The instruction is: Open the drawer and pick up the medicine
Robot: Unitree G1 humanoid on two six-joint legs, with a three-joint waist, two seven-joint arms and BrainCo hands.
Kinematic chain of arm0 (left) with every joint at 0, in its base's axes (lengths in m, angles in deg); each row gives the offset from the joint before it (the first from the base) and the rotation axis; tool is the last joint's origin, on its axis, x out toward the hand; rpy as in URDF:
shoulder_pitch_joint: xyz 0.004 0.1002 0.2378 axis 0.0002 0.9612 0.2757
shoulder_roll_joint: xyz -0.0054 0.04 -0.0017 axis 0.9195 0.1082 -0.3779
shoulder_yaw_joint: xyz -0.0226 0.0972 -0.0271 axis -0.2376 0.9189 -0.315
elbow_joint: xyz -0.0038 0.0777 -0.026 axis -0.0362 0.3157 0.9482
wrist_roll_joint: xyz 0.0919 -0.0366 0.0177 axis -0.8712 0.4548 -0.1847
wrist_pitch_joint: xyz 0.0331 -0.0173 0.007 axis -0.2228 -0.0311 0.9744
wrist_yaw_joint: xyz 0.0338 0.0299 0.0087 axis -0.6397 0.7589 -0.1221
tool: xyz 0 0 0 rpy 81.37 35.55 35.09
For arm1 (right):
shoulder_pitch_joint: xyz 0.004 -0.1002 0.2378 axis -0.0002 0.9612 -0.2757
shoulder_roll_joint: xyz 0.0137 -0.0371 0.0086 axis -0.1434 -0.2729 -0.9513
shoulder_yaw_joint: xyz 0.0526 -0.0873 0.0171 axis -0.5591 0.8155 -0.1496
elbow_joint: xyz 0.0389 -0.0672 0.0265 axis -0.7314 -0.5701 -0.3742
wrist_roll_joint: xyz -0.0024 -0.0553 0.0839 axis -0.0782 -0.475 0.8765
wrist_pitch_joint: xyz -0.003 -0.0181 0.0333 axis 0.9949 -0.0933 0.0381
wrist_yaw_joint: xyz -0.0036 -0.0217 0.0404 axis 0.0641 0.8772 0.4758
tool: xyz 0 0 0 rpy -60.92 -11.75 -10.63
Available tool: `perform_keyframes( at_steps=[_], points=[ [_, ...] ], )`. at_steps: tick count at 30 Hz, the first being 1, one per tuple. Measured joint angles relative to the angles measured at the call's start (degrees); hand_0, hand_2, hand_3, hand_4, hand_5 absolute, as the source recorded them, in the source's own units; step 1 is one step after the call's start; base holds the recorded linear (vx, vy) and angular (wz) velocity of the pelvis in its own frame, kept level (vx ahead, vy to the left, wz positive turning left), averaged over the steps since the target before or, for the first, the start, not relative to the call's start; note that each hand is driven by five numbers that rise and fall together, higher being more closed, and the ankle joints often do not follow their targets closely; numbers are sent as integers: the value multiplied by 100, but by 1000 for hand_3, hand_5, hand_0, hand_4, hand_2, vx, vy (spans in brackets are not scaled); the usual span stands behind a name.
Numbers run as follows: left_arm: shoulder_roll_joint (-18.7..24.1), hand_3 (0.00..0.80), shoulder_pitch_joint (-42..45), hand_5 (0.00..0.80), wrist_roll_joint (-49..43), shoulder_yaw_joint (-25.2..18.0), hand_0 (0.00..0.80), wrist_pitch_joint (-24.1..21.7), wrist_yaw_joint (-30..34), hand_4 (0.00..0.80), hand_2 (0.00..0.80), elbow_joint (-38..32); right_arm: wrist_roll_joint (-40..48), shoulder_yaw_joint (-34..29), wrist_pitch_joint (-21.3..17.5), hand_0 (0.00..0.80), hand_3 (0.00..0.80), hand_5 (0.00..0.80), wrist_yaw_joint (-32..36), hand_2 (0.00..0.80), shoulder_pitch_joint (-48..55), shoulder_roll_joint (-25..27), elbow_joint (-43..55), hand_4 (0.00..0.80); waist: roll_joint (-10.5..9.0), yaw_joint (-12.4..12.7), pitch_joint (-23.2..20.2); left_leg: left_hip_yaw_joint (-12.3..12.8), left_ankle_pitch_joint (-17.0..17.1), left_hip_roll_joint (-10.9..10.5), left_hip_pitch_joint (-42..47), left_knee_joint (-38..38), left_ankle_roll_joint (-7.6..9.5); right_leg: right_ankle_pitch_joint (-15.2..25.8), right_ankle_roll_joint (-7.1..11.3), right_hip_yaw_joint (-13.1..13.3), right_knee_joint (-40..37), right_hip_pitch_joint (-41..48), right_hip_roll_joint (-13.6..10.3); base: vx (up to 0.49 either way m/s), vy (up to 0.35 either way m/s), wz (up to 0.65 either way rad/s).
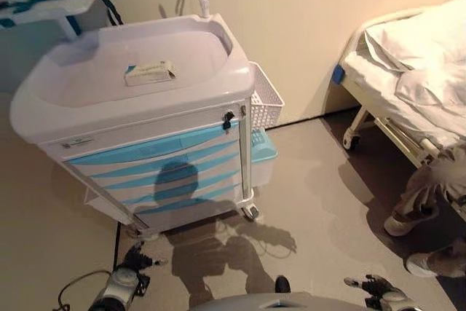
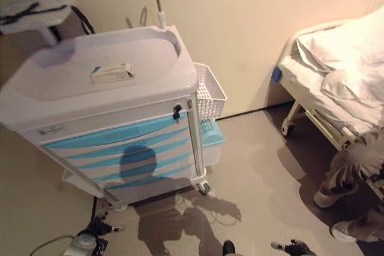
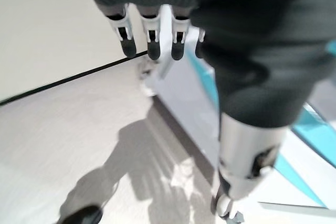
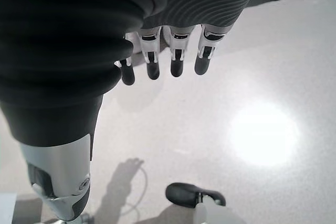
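Drawers on cart point(image 1: 156, 172) seen closed; medicine box point(image 1: 150, 72) laid on cart top. L hand point(image 1: 135, 258) & R hand point(image 1: 373, 284) held low near floor, fingers relaxed, nothing grasped.

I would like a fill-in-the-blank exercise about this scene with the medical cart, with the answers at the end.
1. The small box lies on the ______ of the cart.
2. The blue-striped drawers are all ______.
3. The white mesh basket hangs on the cart's side that faces the ______.
4. The left hand and the right hand both hold ______.

Answers: top; shut; bed; nothing
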Motion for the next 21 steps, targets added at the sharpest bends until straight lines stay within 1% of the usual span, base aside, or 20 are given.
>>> perform_keyframes(
  at_steps=[1, 3, 4, 6, 12, 21],
  points=[
    [-60, 0, 9, 0, 56, -35, 0, 15, 34, 0, 0, 203, -1, -7, 16, 0, 0, 0, 5, 0, 15, -1, -39, 0, 7, -5, -31, -19, 4, 0, 36, 1, 6, -5, -3, -7, -1, 42, 1, 11, 12, 6],
    [-103, 0, 37, 0, 145, -49, 0, 9, 46, 0, 0, 336, -2, -11, 46, 0, 0, 0, 11, 0, 29, -2, -59, 0, -8, 14, -38, -42, 3, 2, 82, 0, 4, -19, -8, -34, 0, 98, 1, -1, 11, 9],
    [-181, 0, 76, 0, 216, -167, 0, 12, 50, 0, 0, 515, -4, -12, 63, 0, 0, 0, 32, 0, 48, -1, -69, 0, -15, 6, -87, -80, 1, 3, 104, 0, 2, -36, 0, -71, 0, 140, -4, -5, 6, 10],
    [-248, 0, 148, 0, 266, -208, 0, 18, 105, 0, 0, 752, -58, -5, 65, 0, 0, 0, 49, 0, 108, -21, -110, 0, -29, 9, -213, -89, -8, 7, 102, 1, -8, -46, 10, -87, 0, 142, -1, -3, 5, 5],
    [-338, 0, 292, 0, 264, -282, 0, 72, 176, 0, 0, 1224, -180, 25, 80, 0, 0, 0, 119, 0, 210, -62, -142, 0, -15, 45, -334, -148, -8, 3, 100, 2, -9, -72, 5, -149, 1, 165, -3, -3, 12, 5],
    [-433, 0, 368, 0, 249, -311, 0, 136, 283, 0, 0, 1416, -221, 158, 78, 0, 0, 0, 176, 0, 243, -131, -156, 0, 0, 30, -354, -206, -8, 19, 95, 1, -9, -93, -17, -204, 3, 186, 1, 1, -3, 3]
  ],
)
